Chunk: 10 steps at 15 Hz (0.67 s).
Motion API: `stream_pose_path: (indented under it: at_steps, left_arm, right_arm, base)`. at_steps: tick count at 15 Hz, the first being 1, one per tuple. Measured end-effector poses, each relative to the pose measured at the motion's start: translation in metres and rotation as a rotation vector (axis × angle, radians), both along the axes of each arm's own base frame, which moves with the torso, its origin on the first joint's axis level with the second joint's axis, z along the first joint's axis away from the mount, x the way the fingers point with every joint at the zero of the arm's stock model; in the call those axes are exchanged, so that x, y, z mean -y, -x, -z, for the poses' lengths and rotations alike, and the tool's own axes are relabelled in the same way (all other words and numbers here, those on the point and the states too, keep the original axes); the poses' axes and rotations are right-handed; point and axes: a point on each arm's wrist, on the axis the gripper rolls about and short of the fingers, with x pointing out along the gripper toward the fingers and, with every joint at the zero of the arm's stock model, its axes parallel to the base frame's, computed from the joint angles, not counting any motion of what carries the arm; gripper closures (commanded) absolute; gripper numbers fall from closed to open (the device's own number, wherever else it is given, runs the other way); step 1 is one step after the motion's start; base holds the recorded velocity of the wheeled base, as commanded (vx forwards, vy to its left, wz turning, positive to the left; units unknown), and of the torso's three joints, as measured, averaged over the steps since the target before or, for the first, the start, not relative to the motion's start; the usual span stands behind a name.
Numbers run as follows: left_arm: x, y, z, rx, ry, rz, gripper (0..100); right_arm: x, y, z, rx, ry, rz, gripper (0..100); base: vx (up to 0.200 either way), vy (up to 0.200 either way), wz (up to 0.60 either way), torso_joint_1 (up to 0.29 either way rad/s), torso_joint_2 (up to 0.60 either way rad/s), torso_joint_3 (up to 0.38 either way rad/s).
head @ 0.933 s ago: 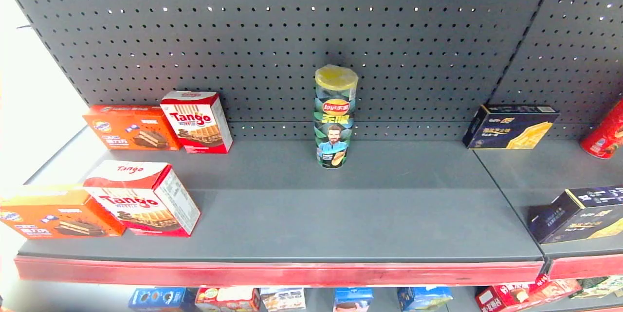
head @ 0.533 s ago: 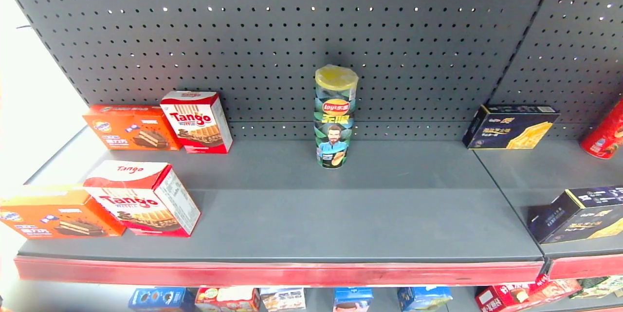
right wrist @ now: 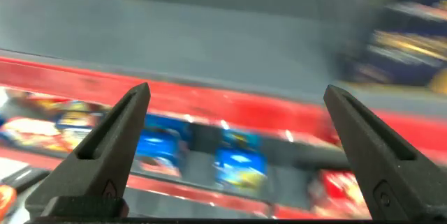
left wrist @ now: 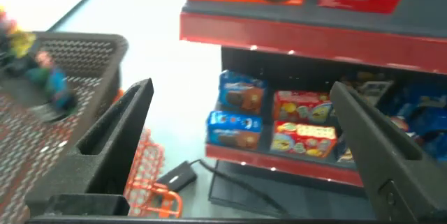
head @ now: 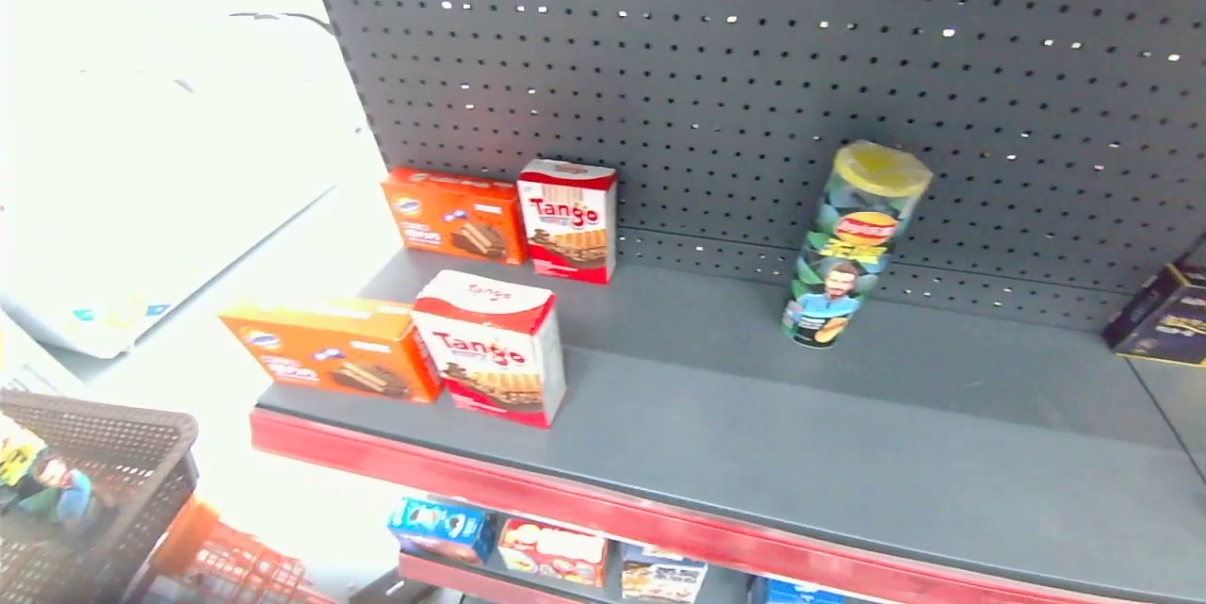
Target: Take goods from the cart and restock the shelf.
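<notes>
Head view looks onto a flat grey metal shelf (head: 754, 434) with a glossy red front lip and a perforated panel (head: 754, 48) behind it. One tall cylindrical chip can (head: 853, 246) with a yellow plastic lid stands upright near the panel, well apart from the boxes.

Four rectangular cardboard boxes sit at the shelf's left end. The back orange box (head: 455, 227) stands just beside the back wafer box (head: 568, 220), which is red and white. The front orange box (head: 330, 350) stands just beside the front wafer box (head: 495, 350). One dark blue box (head: 1164, 314) is cut off at the right edge.

At lower left is the cart (head: 113, 434), a dark plastic mesh basket over a red wire frame (head: 236, 571). It holds a colourful packet (head: 52, 491), too blurred to describe further.

Left wrist view shows the left claw (left wrist: 241, 91), its two black wedge-shaped fingers spread wide with nothing between them. It hangs beside the cart and in front of a lower shelf (left wrist: 279, 168) stocked with small blue and red-yellow packs.

Right wrist view shows the right claw (right wrist: 236, 93), also spread wide and empty, facing the shelf's red lip.
</notes>
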Motion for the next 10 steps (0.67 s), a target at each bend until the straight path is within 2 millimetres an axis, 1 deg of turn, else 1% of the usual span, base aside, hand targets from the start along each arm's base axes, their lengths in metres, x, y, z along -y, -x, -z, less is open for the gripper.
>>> stream_pose_path:
  at_steps: [2, 10]
  left_arm:
    - [0.0, 0.0, 0.0, 0.0, 0.0, 0.0, 0]
    - [0.0, 0.0, 0.0001, -0.001, -0.001, 0.002, 0]
  right_arm:
    - [0.0, 0.0, 0.0, 0.0, 0.0, 0.0, 0]
    - [0.0, 0.0, 0.0, 0.0, 0.0, 0.001, 0]
  base:
    - [0.0, 0.0, 0.6, 0.0, 0.0, 0.007]
    - [0.0, 0.0, 0.0, 0.0, 0.0, 0.0]
